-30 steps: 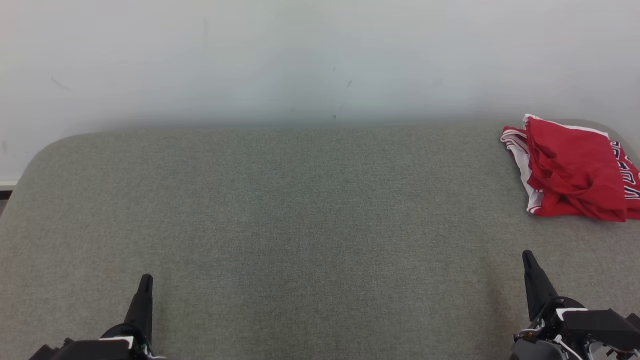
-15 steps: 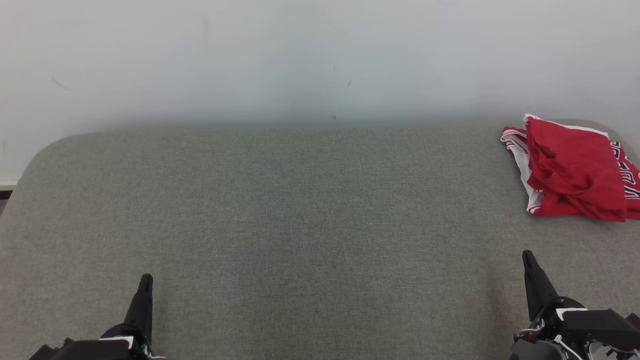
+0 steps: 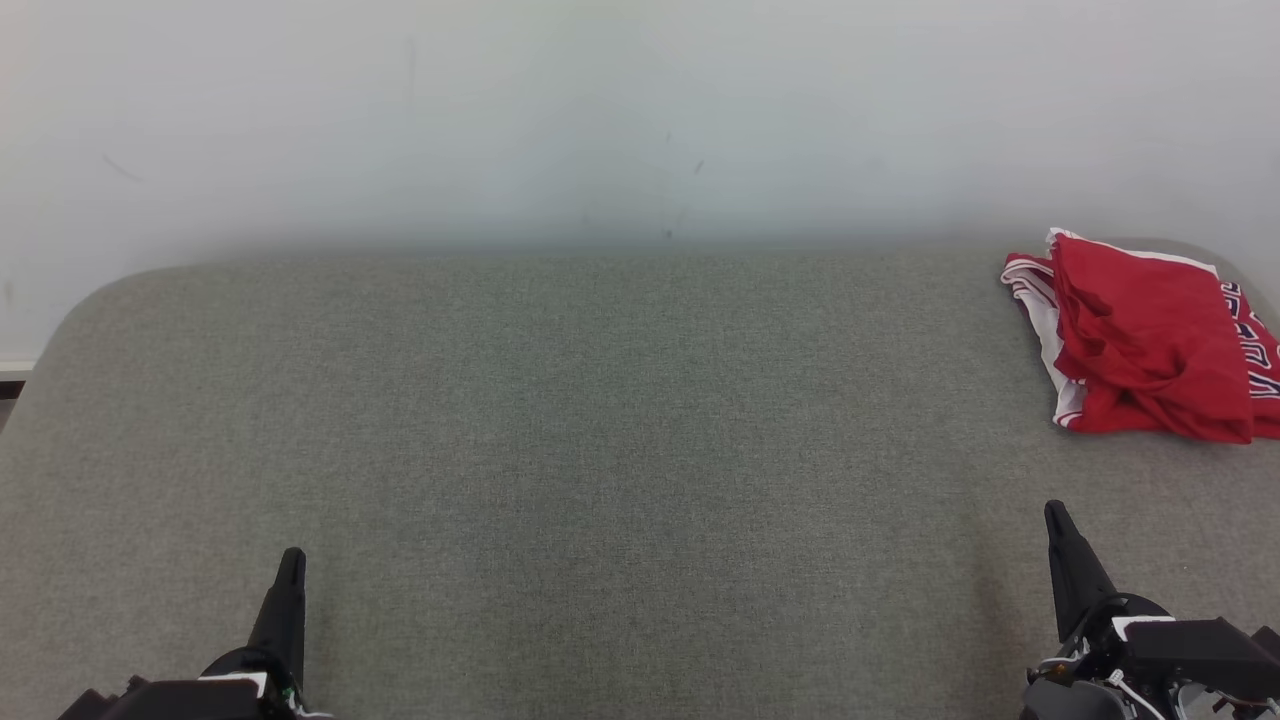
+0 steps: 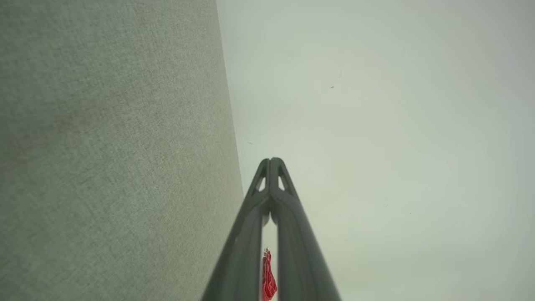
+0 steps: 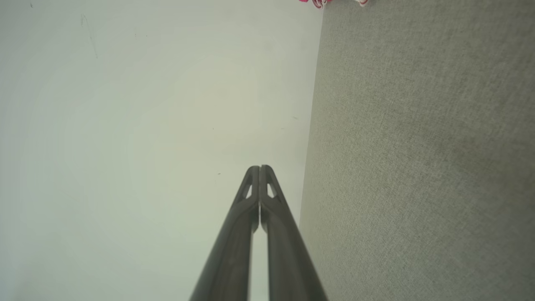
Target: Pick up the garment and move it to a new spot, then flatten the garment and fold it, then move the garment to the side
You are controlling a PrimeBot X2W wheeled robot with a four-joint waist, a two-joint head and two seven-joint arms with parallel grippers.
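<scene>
The garment (image 3: pixel 1150 340), a red jersey with white striped trim and dark lettering, lies folded in a bundle at the far right of the grey padded table (image 3: pixel 600 420). A sliver of it shows red between the fingers in the left wrist view (image 4: pixel 268 278) and at the top edge of the right wrist view (image 5: pixel 317 2). My left gripper (image 3: pixel 291 556) rests shut at the lower left, far from the garment, its tips pressed together (image 4: pixel 271 161). At the lower right my right gripper (image 3: pixel 1052 508) is shut too (image 5: pixel 259 168), a short way in front of the garment, holding nothing.
A pale wall (image 3: pixel 640 120) rises behind the table's far edge. The table's rounded far left corner (image 3: pixel 100 290) shows, with a strip of floor edge beside it.
</scene>
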